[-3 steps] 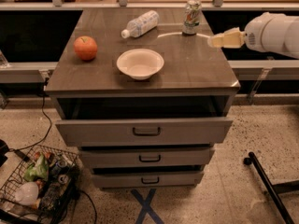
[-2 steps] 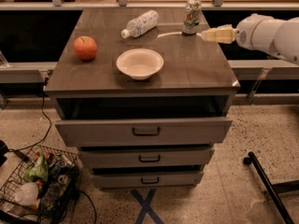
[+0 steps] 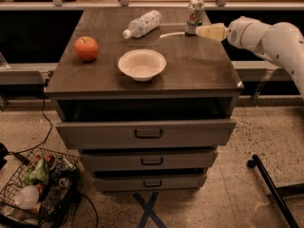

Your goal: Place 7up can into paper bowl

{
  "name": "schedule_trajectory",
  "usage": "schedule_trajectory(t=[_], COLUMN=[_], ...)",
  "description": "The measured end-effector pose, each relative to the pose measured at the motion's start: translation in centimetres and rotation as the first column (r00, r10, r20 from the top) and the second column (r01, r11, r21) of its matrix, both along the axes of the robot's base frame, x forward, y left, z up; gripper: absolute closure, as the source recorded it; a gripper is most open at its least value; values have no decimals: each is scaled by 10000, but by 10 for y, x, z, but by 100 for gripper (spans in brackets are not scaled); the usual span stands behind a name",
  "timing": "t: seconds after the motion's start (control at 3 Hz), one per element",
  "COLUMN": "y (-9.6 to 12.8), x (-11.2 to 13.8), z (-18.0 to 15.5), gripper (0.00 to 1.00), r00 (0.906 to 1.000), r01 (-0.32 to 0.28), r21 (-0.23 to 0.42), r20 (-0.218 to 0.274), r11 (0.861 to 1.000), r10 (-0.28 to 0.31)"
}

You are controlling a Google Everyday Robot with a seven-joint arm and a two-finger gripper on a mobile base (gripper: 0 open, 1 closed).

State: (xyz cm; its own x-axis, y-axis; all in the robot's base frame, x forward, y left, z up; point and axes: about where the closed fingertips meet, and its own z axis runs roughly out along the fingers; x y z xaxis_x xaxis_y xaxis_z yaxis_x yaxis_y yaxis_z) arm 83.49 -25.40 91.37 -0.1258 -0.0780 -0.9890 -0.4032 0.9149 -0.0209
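Observation:
The 7up can stands upright near the back right of the dark cabinet top. It is silvery-white and green with a silver top. The paper bowl sits empty near the middle of the top, in front of and to the left of the can. My gripper reaches in from the right on a white arm. Its pale tip is in front and to the right of the can, still short of it.
A clear plastic water bottle lies on its side at the back, left of the can. A red apple sits at the left. Drawers are below the top. A wire basket of litter and a black base leg are on the floor.
My gripper has moved left along the back of the top, from well right of the can to a spot in front and to the right of it, still short of it. The can, bowl, bottle and apple have not moved.

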Motion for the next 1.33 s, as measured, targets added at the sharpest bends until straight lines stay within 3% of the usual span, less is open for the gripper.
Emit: schedule_trajectory(t=[0.67, 1.0, 1.33], y=[10, 36, 48], x=[41, 61, 76], z=[1, 0, -7], gripper=[0, 0, 0], r00=[9991, 9997, 9996], r01=[-361, -203, 207], r21=[-40, -651, -855], r20=[206, 109, 183], r11=[9993, 9977, 9961], r10=[362, 211, -192])
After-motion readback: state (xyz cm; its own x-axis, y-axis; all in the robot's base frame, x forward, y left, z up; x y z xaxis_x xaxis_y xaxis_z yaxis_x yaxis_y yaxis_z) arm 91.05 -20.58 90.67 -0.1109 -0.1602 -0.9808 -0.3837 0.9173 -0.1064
